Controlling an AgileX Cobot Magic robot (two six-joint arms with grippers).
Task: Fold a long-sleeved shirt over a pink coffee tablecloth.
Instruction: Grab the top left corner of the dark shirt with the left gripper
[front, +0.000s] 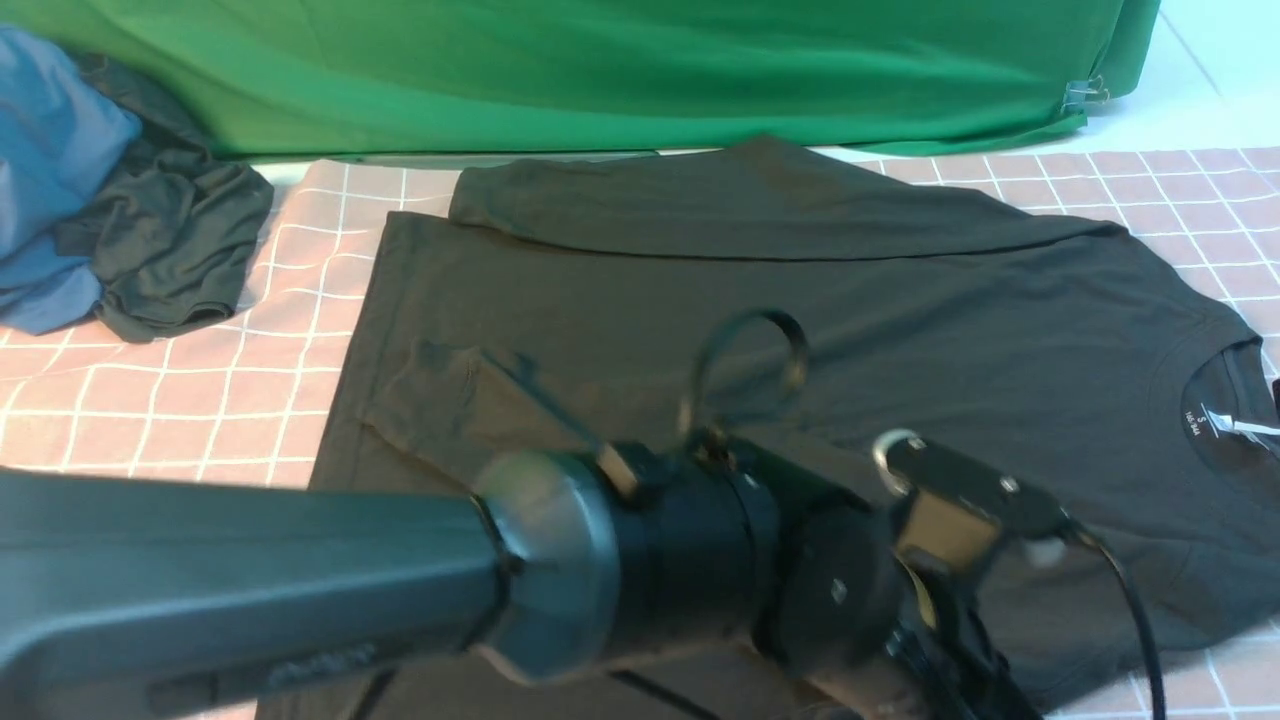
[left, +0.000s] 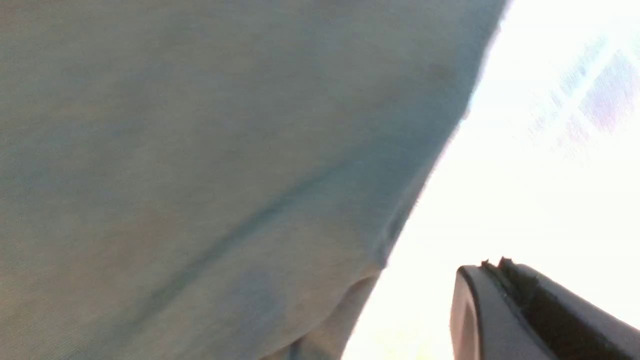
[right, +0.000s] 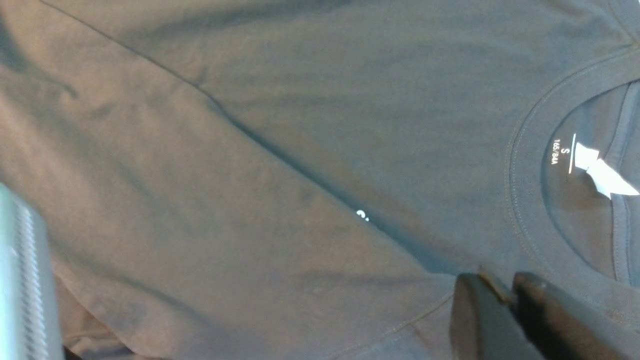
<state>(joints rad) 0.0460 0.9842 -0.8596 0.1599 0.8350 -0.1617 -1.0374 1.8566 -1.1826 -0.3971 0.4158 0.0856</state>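
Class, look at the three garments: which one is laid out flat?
The black long-sleeved shirt, with a white neck label; the blue garment and dark grey garment lie crumpled together at the left.

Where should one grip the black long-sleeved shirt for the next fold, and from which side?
Probably the hem of the black soft long-sleeved shirt, from the robot's left: it lies flat, collar rightward, that straight edge free on the pink grid tablecloth.

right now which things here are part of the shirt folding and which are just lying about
For the job: black shirt, pink checked tablecloth.
Just lying about: blue garment, dark grey garment, green cloth.
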